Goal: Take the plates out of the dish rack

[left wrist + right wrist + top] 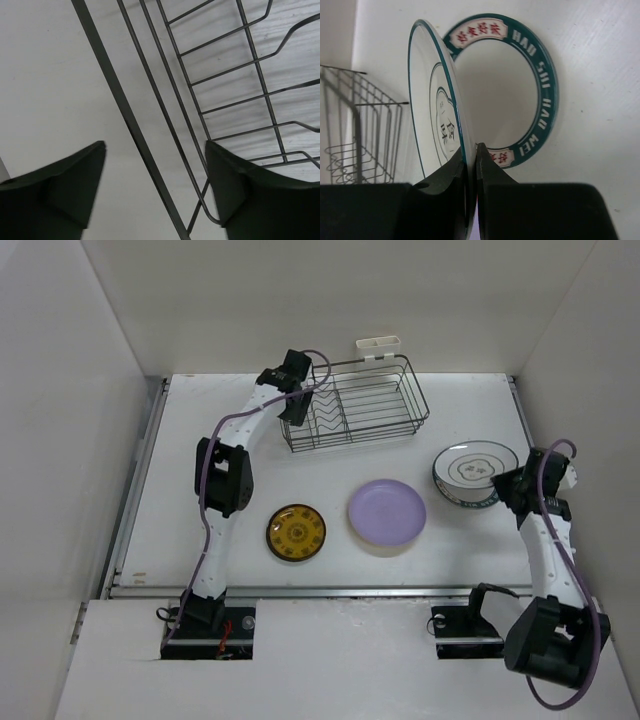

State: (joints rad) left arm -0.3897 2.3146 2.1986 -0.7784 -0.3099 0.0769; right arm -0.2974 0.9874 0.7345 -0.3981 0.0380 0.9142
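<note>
The dish rack (355, 405), a dark wire basket, stands at the back of the table with no plates showing in it. My left gripper (293, 390) hangs over its left end, open, its fingers (65, 190) on either side of the rack's rim wire (120, 100) without touching it. On the right, my right gripper (508, 478) is shut on the rim of a white dark-rimmed plate (432, 100), held tilted just above a teal-rimmed lettered plate (540, 75). A lavender plate (387, 512) and a small dark gold-centred plate (296, 533) lie flat in front of the rack.
A small white plastic holder (378, 345) hangs on the rack's far long side. A pale rim shows under the lavender plate's near edge. White walls close in the table at the back and both sides. The rack (365, 130) shows at the left of the right wrist view.
</note>
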